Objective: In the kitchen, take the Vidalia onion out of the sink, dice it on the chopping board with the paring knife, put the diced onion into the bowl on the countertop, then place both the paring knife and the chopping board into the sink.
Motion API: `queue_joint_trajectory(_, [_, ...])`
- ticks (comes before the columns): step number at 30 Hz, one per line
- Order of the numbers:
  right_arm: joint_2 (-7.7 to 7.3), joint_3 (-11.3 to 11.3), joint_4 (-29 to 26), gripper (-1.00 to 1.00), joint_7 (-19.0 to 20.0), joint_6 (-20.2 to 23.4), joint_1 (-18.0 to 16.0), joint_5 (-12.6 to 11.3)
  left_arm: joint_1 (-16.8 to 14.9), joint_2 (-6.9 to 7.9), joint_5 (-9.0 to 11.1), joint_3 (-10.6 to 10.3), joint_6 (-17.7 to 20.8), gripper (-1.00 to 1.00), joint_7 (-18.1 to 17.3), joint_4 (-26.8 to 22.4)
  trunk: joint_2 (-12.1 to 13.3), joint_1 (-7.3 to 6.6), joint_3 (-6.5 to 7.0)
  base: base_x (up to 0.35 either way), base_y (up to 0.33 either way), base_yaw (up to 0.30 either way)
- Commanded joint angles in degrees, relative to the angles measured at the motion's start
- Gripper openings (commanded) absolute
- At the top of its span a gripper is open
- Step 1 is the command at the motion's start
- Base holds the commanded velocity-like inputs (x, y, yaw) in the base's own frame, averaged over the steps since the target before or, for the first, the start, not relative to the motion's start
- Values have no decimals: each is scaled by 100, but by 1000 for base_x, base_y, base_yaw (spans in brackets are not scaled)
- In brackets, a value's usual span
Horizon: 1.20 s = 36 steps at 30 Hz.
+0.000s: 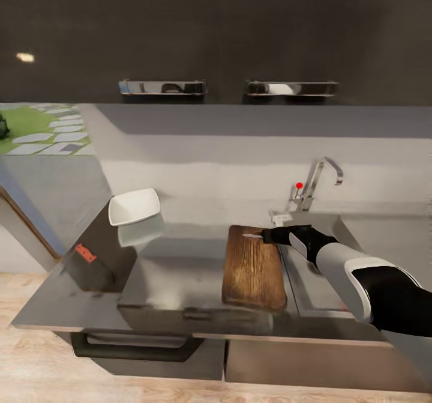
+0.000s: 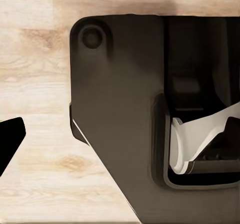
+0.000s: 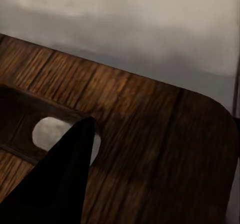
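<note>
The chopping board (image 3: 150,134) lies close under the right gripper, grain and one rounded corner showing. A black finger (image 3: 55,184) overlaps a pale round patch (image 3: 47,133). Beyond the board stretches grey countertop (image 3: 150,28).

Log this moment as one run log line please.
right gripper over far end of chopping board | pale handle hole in board | bowl empty | knife unclear

Chopping board (image 1: 254,269) dark brown, streaky wood grain. Bowl (image 1: 134,206) white, tabletop (image 1: 174,259) glossy grey, tap (image 1: 312,185) chrome with red dot. Floor (image 1: 36,367) pale wood planks, upper cabinets (image 1: 216,24) dark charcoal.
</note>
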Motion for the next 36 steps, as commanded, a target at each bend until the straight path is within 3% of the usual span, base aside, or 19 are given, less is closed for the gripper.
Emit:
queue_joint_trajectory(1, [-3, 16, -12, -100, 43, 35, -2, -49, 1, 1, 28, -8, -8, 100, -3, -7, -9, -1, 0, -319, 19, 0])
queue_joint_trajectory(7, [-3, 10, -12, -100, 33, 49, -2, -49, 0, 1, 28, -8, -8, 100, -3, -7, -9, -1, 56, -208, 80, 0])
queue_joint_trajectory(21, [-1, 3, -50, -100, -50, 97, -2, -60, -1, 1, 28, -8, -6, 100, -3, -7, -9, -1, 142, -12, 172, 0])
queue_joint_trajectory(22, [1, -2, -66, -100, -125, 105, -2, -64, 0, 1, 28, -8, -3, 100, -3, -7, -9, -1, 143, 0, 18, 0])
queue_joint_trajectory(25, [42, -83, -116, -100, -860, 217, -2, -142, 2, -6, 28, -8, 1, 100, -3, -7, -9, -1, 143, 0, 4, 0])
queue_joint_trajectory(26, [65, -251, -124, -100, -1282, 279, -2, -293, -1, -7, 28, -8, 1, 100, -3, -7, -9, -1, 143, 0, 0, 0])
queue_joint_trajectory(29, [64, -640, -133, -100, -1867, 311, -2, -615, -1, -8, 28, -8, 1, 100, -3, 24, -9, -1, 143, 0, 0, 0])
queue_joint_trajectory(31, [53, -827, -136, -100, -2144, 317, -2, -736, -3, -12, 28, -8, -3, 100, -5, 39, -9, -1, 143, 0, 0, 0])
queue_joint_trajectory(36, [82, -953, -142, -100, -2538, 312, -2, -818, -5, -101, 28, -8, -7, 100, -17, 66, -9, -1, 143, 0, 0, 0])
